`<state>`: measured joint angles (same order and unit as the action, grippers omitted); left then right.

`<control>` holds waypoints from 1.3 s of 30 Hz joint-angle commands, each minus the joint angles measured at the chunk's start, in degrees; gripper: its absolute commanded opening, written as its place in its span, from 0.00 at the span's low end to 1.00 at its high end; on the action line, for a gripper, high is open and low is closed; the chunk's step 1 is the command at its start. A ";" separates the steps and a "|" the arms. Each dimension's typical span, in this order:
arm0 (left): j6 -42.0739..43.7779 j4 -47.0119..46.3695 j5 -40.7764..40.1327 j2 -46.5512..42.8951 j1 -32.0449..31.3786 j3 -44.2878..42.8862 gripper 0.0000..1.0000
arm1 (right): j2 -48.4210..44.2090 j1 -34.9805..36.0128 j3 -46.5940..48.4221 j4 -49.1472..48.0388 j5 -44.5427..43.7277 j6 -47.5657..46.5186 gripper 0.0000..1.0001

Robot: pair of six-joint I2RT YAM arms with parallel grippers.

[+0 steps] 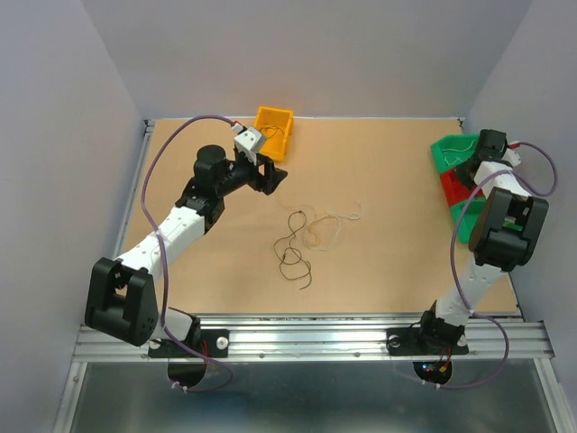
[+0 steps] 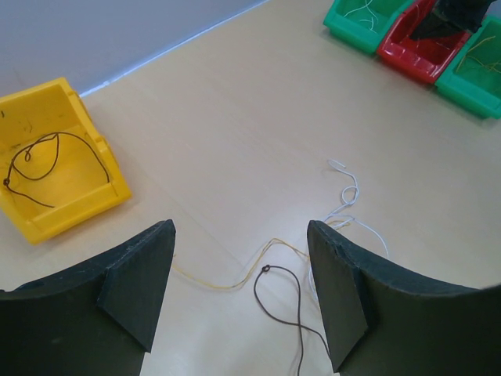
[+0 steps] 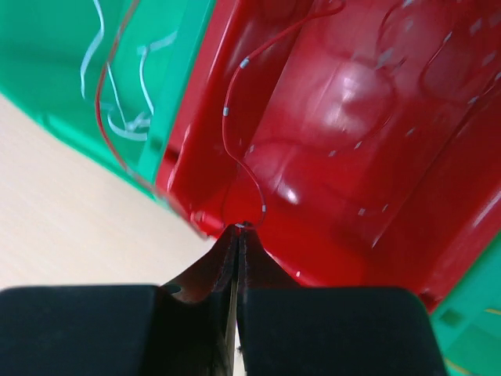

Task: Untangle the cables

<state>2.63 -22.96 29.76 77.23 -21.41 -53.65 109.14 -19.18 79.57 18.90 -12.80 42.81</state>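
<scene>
Three thin cables lie tangled mid-table: a dark brown one [image 1: 293,248], a tan-yellow one [image 1: 317,236] and a whitish one [image 1: 347,215]. My left gripper [image 1: 273,176] hovers open by the yellow bin. Between its fingers the wrist view shows the dark cable [image 2: 278,294], the yellow cable [image 2: 227,283] and, further off, the white cable [image 2: 348,196]. My right gripper [image 3: 239,229] is shut over the red bin [image 3: 352,117], its tips pinching a thin red cable [image 3: 231,125] that loops up from them. In the top view that gripper [image 1: 469,171] is mostly hidden by the wrist.
The yellow bin [image 2: 86,211] at the back edge holds a dark cable [image 2: 47,157]. At the far right the red bin [image 1: 453,188] sits between two green bins [image 1: 451,149] [image 1: 464,225]. One green bin [image 3: 47,47] holds whitish cable [image 3: 125,125].
</scene>
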 commanded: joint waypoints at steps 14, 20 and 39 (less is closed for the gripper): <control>0.09 -0.95 -0.75 1.43 -0.30 -3.48 0.79 | 5.03 -6.31 6.03 -1.93 -3.46 8.44 0.05; 0.44 -1.03 -0.93 0.29 -0.30 -3.04 0.79 | 0.73 -5.96 4.46 -2.11 -2.76 5.80 0.26; 0.97 -1.21 0.04 -1.38 -0.30 -2.08 0.79 | -8.42 -4.73 -2.31 -3.86 -4.70 2.55 0.47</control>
<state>2.76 -22.37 28.86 78.78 -21.41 -54.52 101.93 -23.92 79.05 17.45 -17.61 46.68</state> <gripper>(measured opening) 0.789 0.478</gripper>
